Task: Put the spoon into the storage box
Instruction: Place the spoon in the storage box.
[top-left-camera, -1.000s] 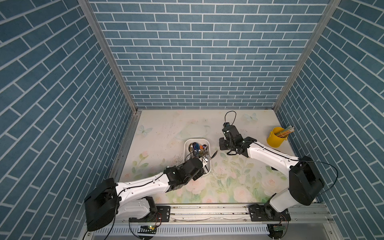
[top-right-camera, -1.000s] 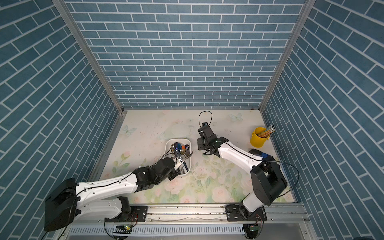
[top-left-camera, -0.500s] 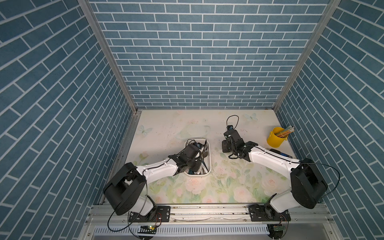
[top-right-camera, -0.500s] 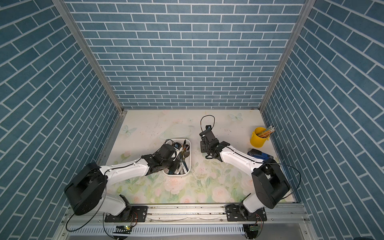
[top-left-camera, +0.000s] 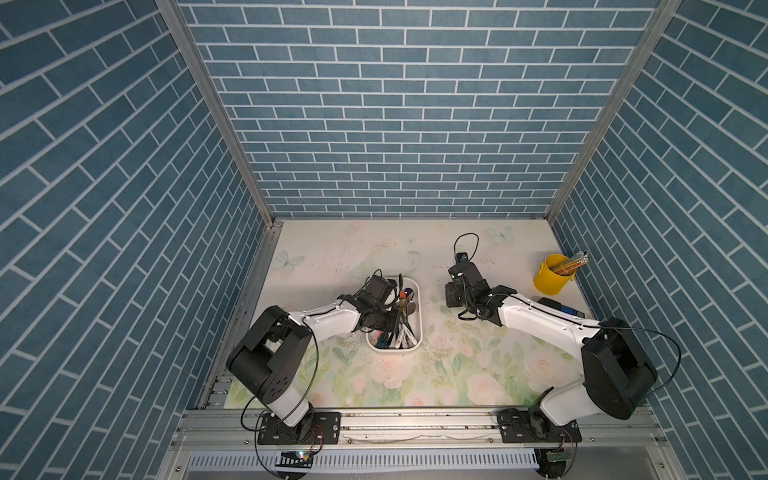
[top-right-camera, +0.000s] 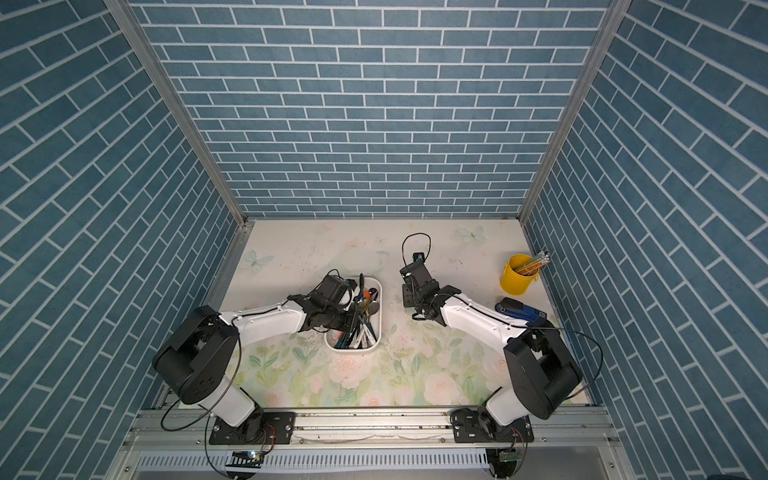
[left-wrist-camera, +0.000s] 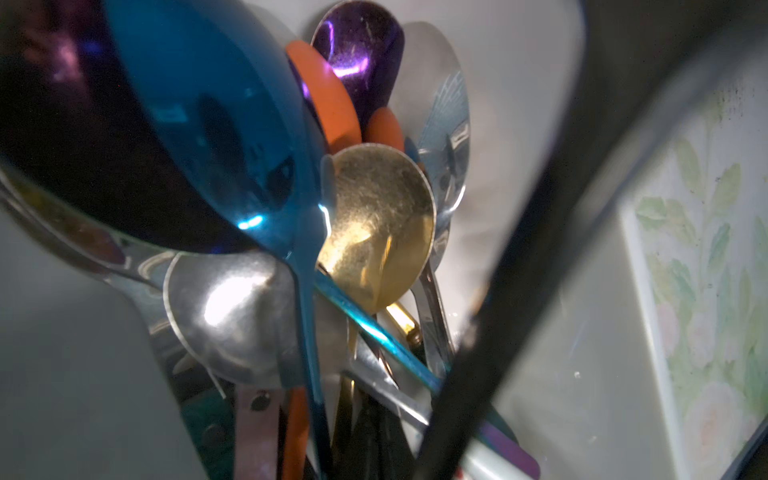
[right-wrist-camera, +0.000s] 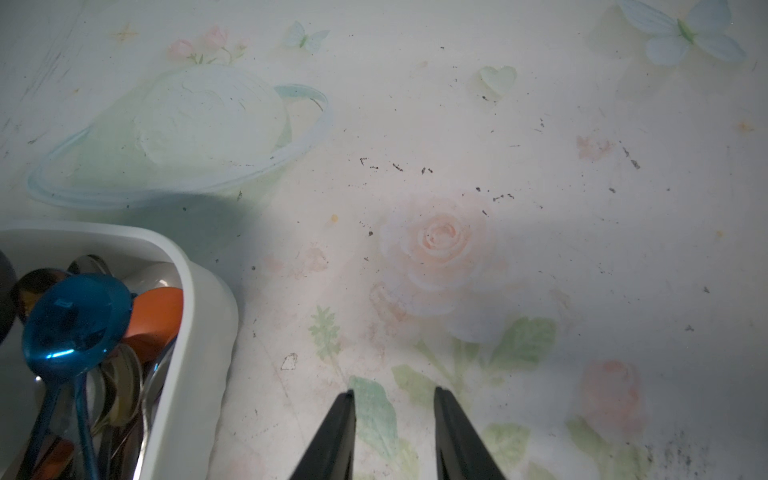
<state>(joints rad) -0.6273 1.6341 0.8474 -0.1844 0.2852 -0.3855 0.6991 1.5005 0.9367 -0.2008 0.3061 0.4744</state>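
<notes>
**Spoon (top-left-camera: 400, 286) standing steeply in a crowded storage box (top-left-camera: 419, 316)**

Spoon handle, slim and dark, rises at a steep tilt over the far half of the white box in both top views (top-right-camera: 361, 286). Its lower end is lost among the cutlery below. The left gripper (top-left-camera: 390, 321) reaches in across the box's left wall. Its jaws are closed tight, apparently on that handle, though the pinch itself is hidden in every view.

The box is packed. In the left wrist view, a blue spoon (left-wrist-camera: 216, 124) lies across the top of a pile. A gold bowl (left-wrist-camera: 378, 220) sits just beside it, a silver bowl (left-wrist-camera: 232, 316) beneath it, and orange (left-wrist-camera: 328, 104) and purple (left-wrist-camera: 361, 54) bowls behind. Handles and what look like pens fill the near end of the box.

The right gripper (right-wrist-camera: 395, 395) hangs low over the flowered desk (top-left-camera: 332, 249), just beside the box's right wall (right-wrist-camera: 195, 291) and not touching it. Its jaws stand a narrow gap apart with nothing between them.

Well away, near the right wall of the desk, a yellow cup (top-left-camera: 550, 282) holds a bunch of pencils (top-left-camera: 575, 264). A blue and black stapler (top-right-camera: 517, 309) lies just in front of it.
</notes>
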